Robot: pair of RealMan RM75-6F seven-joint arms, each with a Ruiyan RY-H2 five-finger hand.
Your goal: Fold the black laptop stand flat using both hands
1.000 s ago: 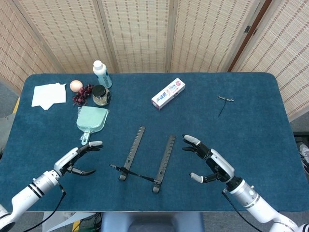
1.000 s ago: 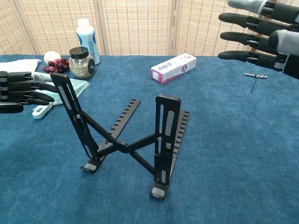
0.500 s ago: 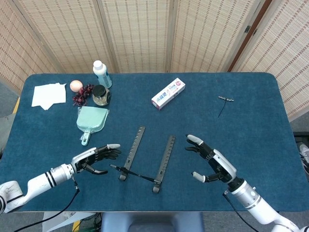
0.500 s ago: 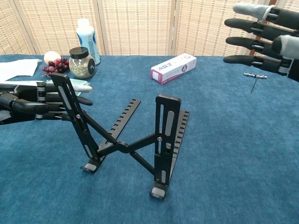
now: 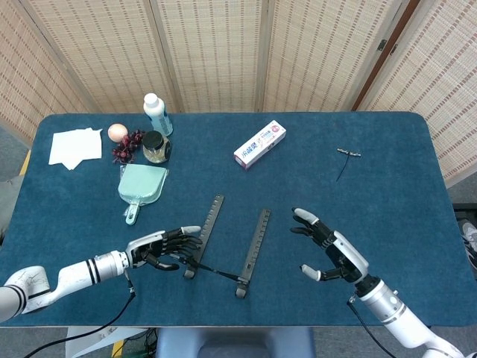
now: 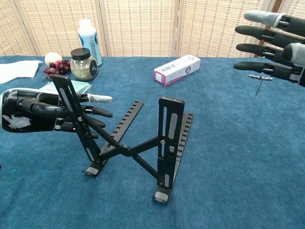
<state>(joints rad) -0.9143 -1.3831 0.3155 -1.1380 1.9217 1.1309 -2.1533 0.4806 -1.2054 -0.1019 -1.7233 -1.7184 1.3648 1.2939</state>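
We are looking at the black laptop stand (image 5: 223, 250) standing unfolded near the front edge of the blue worktop (image 5: 387, 194), its two upright arms raised and crossed by a hinge bar. Our left hand (image 5: 165, 245) is held in the air with its fingers (image 6: 97, 98) stretched out flat and slightly spread at the stand's left upright; in the chest view the fingers are passing behind that arm, though we cannot tell whether they are touching it. Our right hand (image 5: 330, 254) is hovering to the right of the stand, well apart from it, fingers spread and holding nothing. A white box (image 5: 260, 145) is lying farther back, and a jar (image 6: 83, 63) is standing at the back left.
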